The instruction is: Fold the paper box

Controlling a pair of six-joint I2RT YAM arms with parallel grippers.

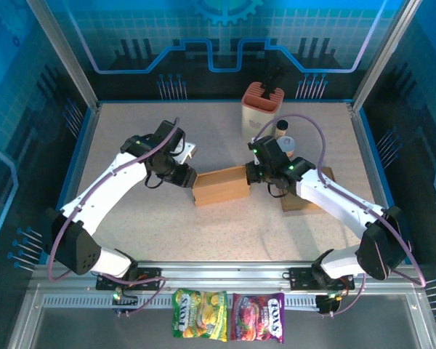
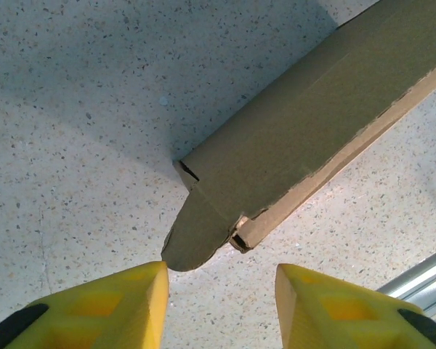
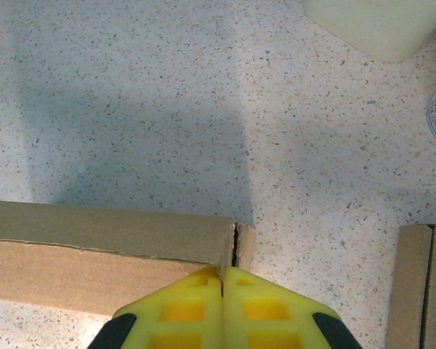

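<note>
Two brown cardboard pieces lie on the table: one long folded paper box [image 1: 220, 186] in the middle and one flatter cardboard piece [image 1: 305, 193] to its right. Two white robot arms reach in, the left arm [image 1: 109, 190] and the right arm [image 1: 336, 201]. Two sweet bags sit at the near edge, one yellow-green bag [image 1: 200, 314] on the left and one purple-red bag [image 1: 257, 317] on the right. One cream container with a terracotta slotted top [image 1: 262, 106] stands at the far side, with one small round tin [image 1: 287, 142] just near of it.
</note>
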